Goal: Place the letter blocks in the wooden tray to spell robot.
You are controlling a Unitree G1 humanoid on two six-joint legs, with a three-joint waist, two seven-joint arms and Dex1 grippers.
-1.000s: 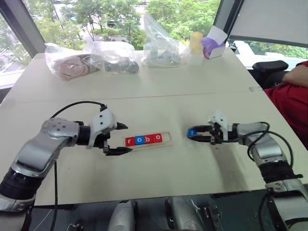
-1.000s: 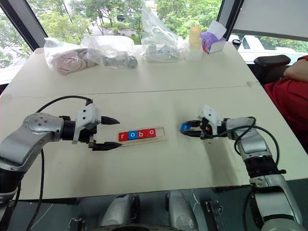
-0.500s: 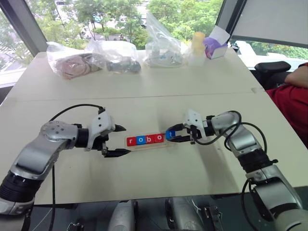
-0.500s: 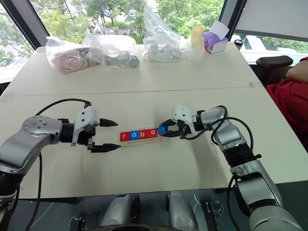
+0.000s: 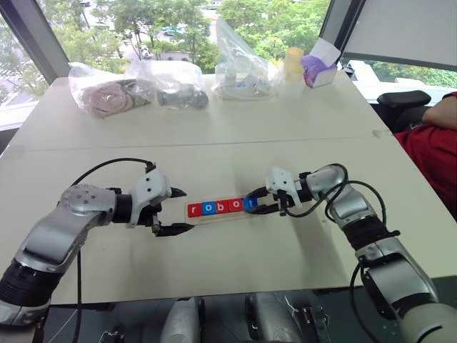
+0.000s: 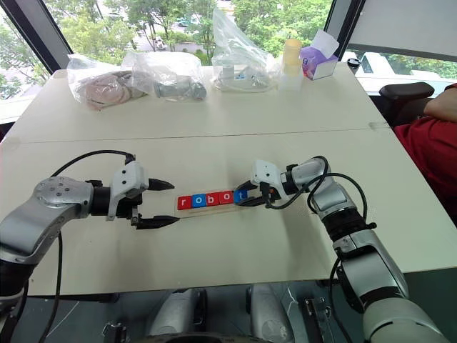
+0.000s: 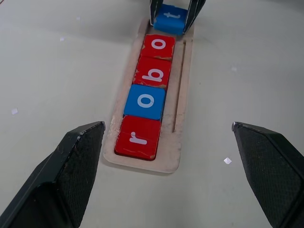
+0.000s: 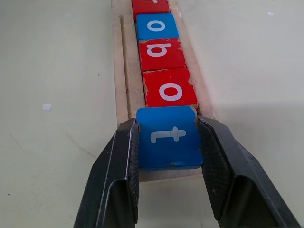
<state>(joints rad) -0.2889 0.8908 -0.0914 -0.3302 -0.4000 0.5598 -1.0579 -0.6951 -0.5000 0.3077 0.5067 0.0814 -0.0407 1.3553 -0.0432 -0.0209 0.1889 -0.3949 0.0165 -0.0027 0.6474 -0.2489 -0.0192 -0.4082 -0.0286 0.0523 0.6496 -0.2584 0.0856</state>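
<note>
Five letter blocks are sitting in a row along the wooden tray, mid-bench, reading r-o-b-o-t from robot's left to right: red r, blue o, red b, red o, blue t. The t is lying at the tray's right end, touching the red o, w/ the right gripper clamping it, jaws closed on its two sides, reaching in from the right. The left gripper is hovering just off the tray's left end, jaws spread wide & holding nothing, pointing toward the r block. Bench is a pale tabletop. Far edge, by the window: clear plastic bags w/ contents, another bag, a yellowish cup stack, and a purple-and-white box. A person's red sleeve is showing at the far right.
</note>
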